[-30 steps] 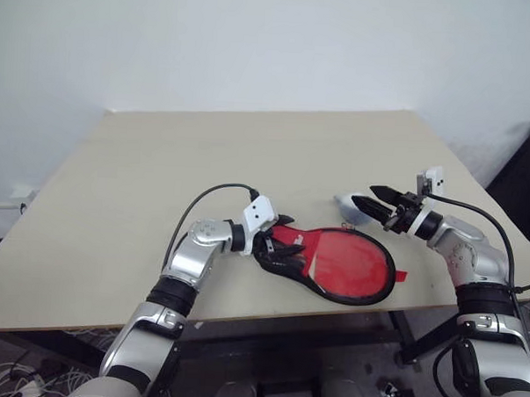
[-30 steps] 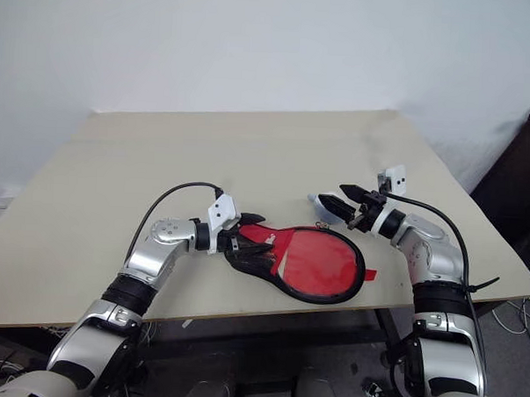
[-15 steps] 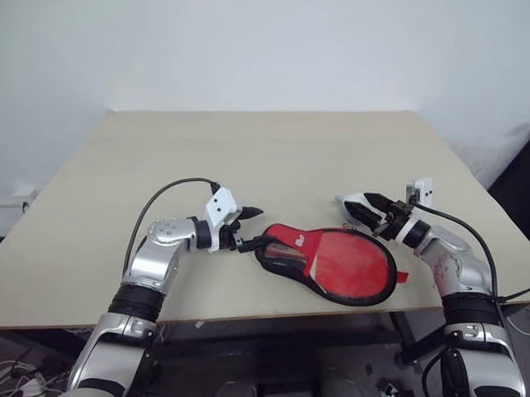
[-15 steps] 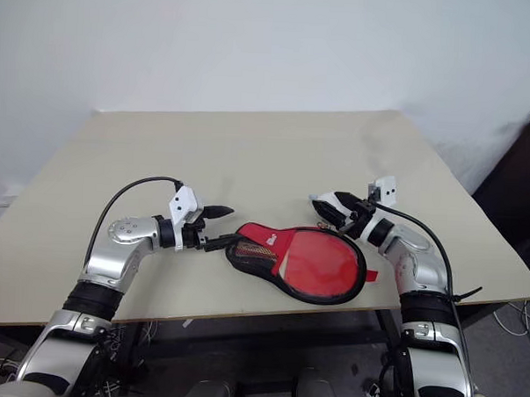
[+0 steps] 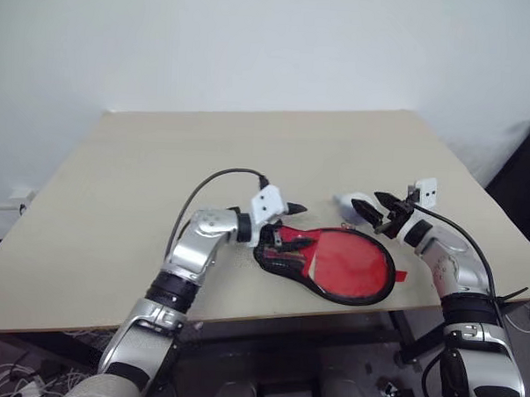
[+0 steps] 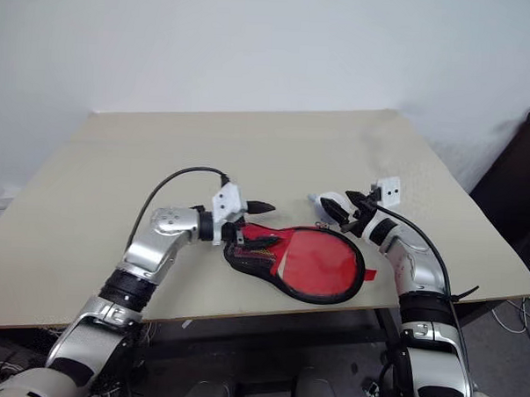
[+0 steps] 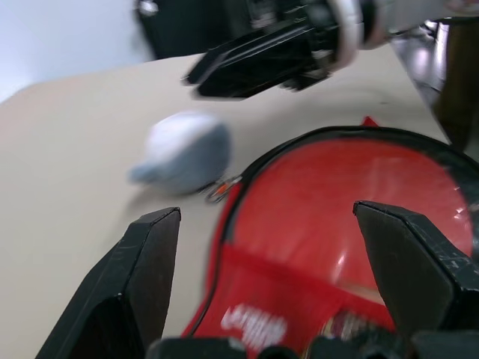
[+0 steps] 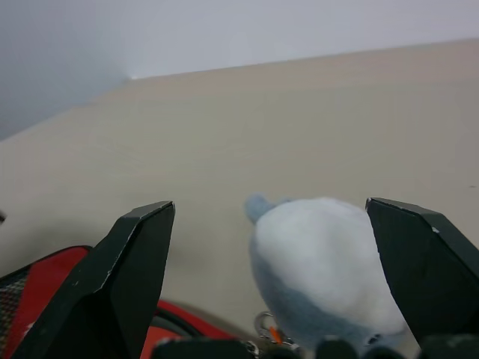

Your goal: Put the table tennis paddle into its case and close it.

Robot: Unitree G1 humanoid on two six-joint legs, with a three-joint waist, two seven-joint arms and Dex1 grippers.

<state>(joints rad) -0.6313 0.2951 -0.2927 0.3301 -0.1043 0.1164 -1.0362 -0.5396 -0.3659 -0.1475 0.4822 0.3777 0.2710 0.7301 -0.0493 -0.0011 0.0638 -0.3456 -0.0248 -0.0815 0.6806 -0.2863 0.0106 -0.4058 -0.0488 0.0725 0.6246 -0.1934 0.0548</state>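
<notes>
Paddle case (image 5: 337, 265) lying flat on the beige counter (image 5: 160, 176) near its front edge, red table tennis paddle (image 5: 355, 262) already inside, round face showing through the clear front. Handle end pointing toward the left gripper (image 5: 281, 224), fingers spread wide, grasping nothing, hovering just over the case's narrow neck. Over on the other side, right gripper (image 5: 366, 210) also released, fingers parted around a small grey-blue plush charm (image 8: 322, 265) that sits just beside the round end of the case, by the zip. Zip edging looks unclosed at the handle end, so closing likely remaining. Risks from here: pinching the soft plush instead of the zip pull, tugging it and dragging the whole case toward the counter edge; no hand pinning the case, so a pull could slide or flip it; loose neck fabric snagging the zip; paddle slipping back out the open end.
</notes>
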